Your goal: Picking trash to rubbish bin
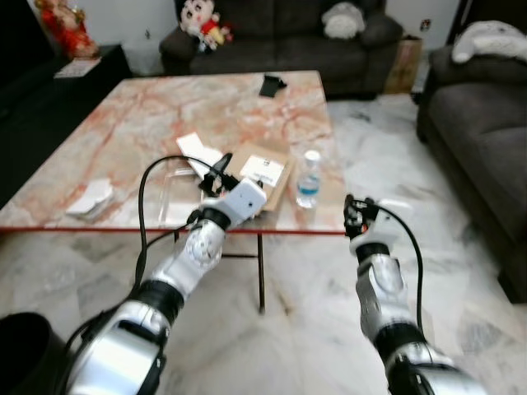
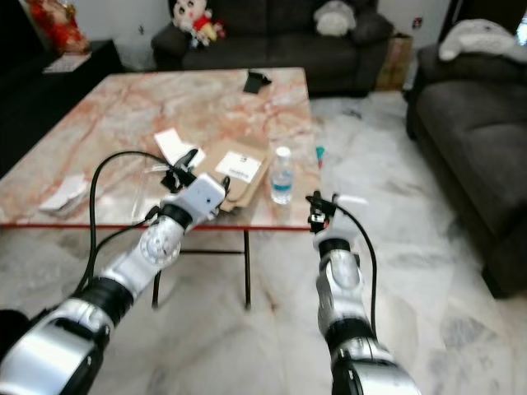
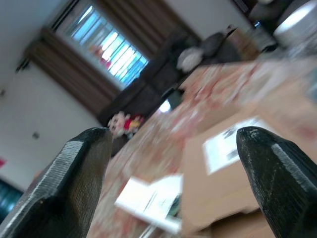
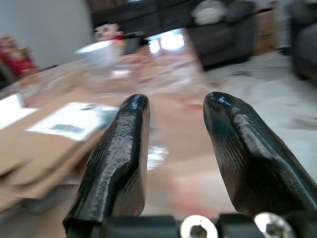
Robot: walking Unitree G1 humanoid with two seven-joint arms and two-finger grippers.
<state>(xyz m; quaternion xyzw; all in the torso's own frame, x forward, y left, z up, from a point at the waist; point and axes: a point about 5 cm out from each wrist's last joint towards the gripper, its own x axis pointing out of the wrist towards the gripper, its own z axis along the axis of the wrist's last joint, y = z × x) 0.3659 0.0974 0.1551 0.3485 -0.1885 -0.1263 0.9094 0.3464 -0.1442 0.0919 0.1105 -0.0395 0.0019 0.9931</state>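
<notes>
Marble tabletop [image 1: 140, 123] carries a flattened cardboard box [image 1: 262, 174], a plastic bottle [image 1: 308, 179] beside it, and white papers [image 1: 90, 200]. Left claw [image 1: 216, 174] hovers wide over the cardboard (nothing held); right claw [image 1: 356, 211] is narrowly open near the bottle.

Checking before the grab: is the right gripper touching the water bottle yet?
Apart. In the left eye view, the right gripper sits at the table's front edge, with bare marble showing between it and the water bottle.
</notes>
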